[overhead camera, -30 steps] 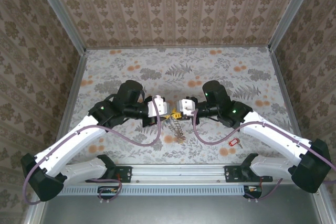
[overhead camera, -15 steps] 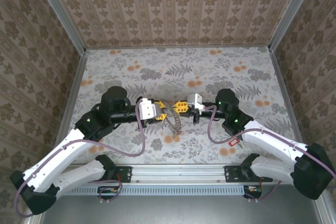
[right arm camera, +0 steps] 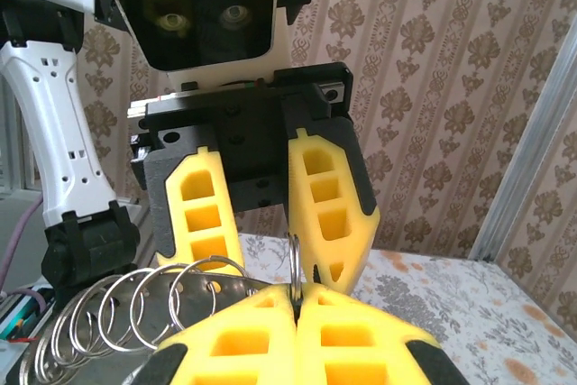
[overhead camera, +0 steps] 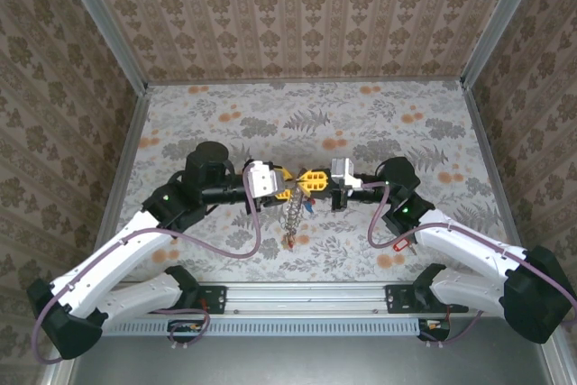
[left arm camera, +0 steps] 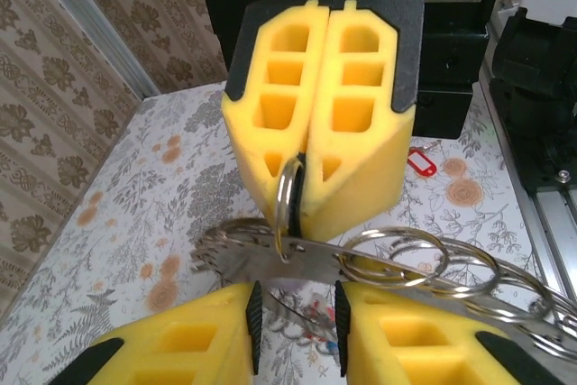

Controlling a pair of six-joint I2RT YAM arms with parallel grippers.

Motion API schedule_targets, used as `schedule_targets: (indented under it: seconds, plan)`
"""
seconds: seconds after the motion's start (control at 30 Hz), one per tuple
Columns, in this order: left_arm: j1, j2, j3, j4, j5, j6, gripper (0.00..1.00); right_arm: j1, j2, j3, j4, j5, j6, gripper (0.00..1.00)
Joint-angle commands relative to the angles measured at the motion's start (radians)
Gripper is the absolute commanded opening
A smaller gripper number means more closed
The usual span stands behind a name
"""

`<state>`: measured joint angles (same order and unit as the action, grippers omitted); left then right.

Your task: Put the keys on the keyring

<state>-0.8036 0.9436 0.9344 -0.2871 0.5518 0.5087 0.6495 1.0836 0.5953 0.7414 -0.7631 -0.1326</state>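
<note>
Above the middle of the table my two grippers meet tip to tip. My right gripper [right arm camera: 297, 299] [overhead camera: 314, 181] [left arm camera: 302, 215] is shut on a small silver split ring [left arm camera: 287, 194] [right arm camera: 293, 263] of the keyring. That ring passes through a hole in a flat grey metal strip [left arm camera: 297, 263] strung with several silver rings [right arm camera: 135, 313]. The bunch [overhead camera: 291, 218] hangs down from the grip. My left gripper [left arm camera: 295, 293] [overhead camera: 285, 187] [right arm camera: 275, 263] is open, its jaws apart just below the strip. One red-tagged key [overhead camera: 401, 243] [left arm camera: 421, 164] lies on the table to the right.
The floral table top [overhead camera: 361, 123] is walled on three sides by patterned panels. A metal rail [overhead camera: 306, 295] with the arm bases runs along the near edge. Purple cables [overhead camera: 248, 232] loop below both arms.
The left jaws have opened and both arms have shifted. The bunch, slung between the grippers half a second ago, now hangs straight down from the right gripper.
</note>
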Motion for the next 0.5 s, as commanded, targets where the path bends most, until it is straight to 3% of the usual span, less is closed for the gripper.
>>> schedule_targets:
  seconds: [0.0,0.13,0.47]
  plan:
    - [0.003,0.000,0.024,0.036,0.043,-0.004,0.28,0.004,-0.018,0.014,0.010,-0.035,-0.039,0.00]
    - [0.003,-0.017,0.017,0.043,0.056,-0.004,0.26,0.005,-0.023,0.022,-0.041,-0.052,-0.081,0.00]
    - [0.004,0.004,0.037,0.019,0.082,-0.003,0.07,0.012,-0.022,0.034,-0.072,-0.074,-0.127,0.00]
